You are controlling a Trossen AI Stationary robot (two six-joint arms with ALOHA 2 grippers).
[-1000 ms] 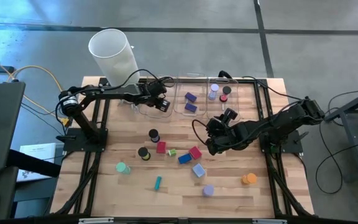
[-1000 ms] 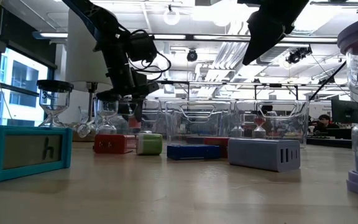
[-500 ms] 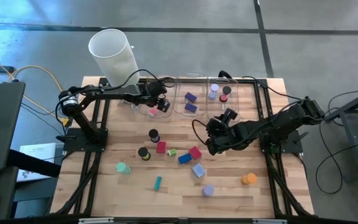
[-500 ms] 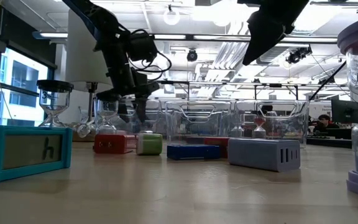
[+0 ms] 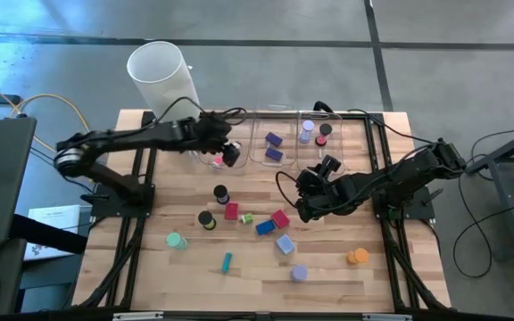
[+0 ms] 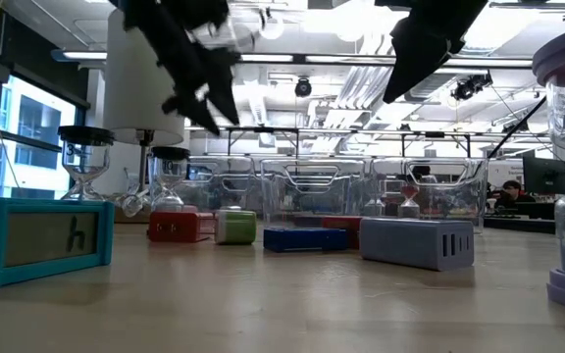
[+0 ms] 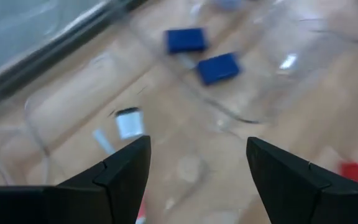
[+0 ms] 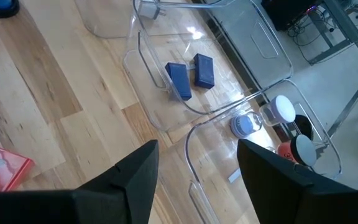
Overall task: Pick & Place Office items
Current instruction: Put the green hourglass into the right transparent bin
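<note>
Above left bin (image 5: 211, 153), open left gripper (image 5: 230, 152)

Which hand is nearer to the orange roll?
The right hand: it hovers mid-table, apart from the orange roll near the front right. The left hand is far off, over the left bin.

the table (image 5: 328, 267) is pale wood with visible grain. the 3 bins (image 8: 166, 106) are clear glossy plastic. the blue blocks (image 8: 178, 79) look matt.
</note>
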